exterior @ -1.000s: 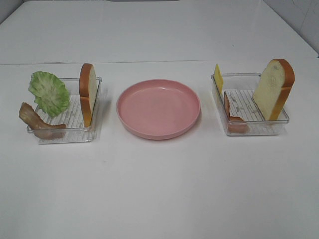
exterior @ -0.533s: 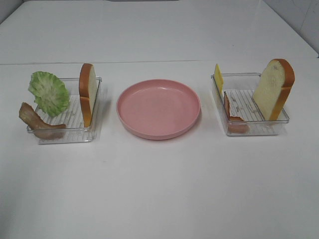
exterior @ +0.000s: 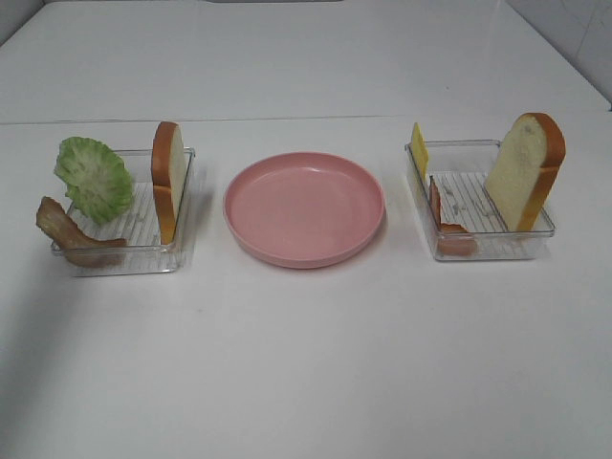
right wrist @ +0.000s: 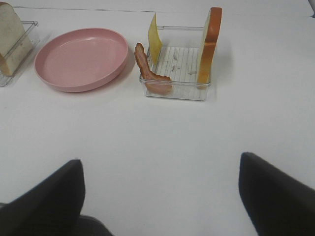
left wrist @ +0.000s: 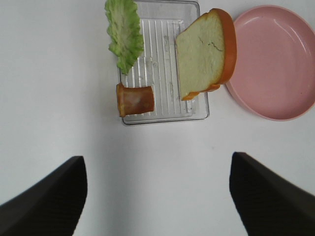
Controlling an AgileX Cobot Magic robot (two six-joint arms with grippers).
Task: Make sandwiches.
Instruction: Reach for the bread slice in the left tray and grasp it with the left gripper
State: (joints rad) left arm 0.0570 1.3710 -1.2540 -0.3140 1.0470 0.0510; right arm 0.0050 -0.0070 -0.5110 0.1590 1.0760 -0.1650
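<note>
The sandwich parts lie apart in two clear trays. The left tray holds a green lettuce leaf, a bacon strip and an upright bread slice. The right tray holds a yellow cheese slice, a bacon strip and a leaning bread slice. My left gripper is open and empty, short of the left tray. My right gripper is open and empty, short of the right tray. Neither gripper shows in the exterior high view.
A round pink plate sits between the two trays with nothing on it. White table surface stretches in front of the trays. A seam in the table runs behind them.
</note>
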